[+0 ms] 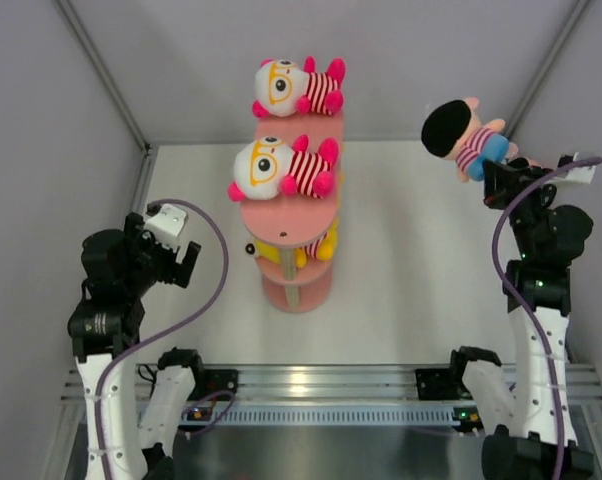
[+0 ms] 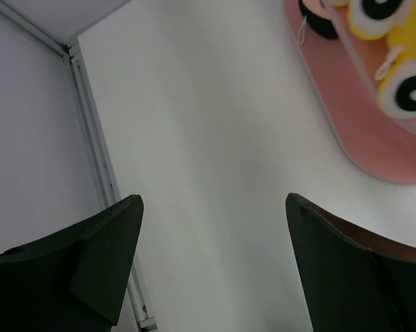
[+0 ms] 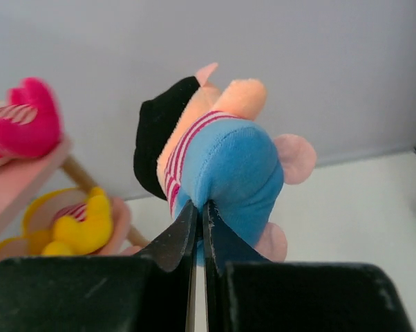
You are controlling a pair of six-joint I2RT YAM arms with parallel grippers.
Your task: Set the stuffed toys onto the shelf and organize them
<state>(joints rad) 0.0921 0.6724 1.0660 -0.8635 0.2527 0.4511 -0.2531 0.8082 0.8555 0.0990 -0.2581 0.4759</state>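
The salmon-pink shelf stands mid-table. A white-faced toy with orange glasses lies on its top tier, a second one on the top tier too, and a yellow toy on the middle tier. My right gripper is shut on the blue shorts of a black-haired toy, held in the air at the far right. My left gripper is open and holds nothing, well above the table left of the shelf's middle tier, where yellow toys lie.
Grey walls close in the table on the left, back and right. A metal frame strip runs along the left wall. The aluminium rail with both arm bases crosses the near edge.
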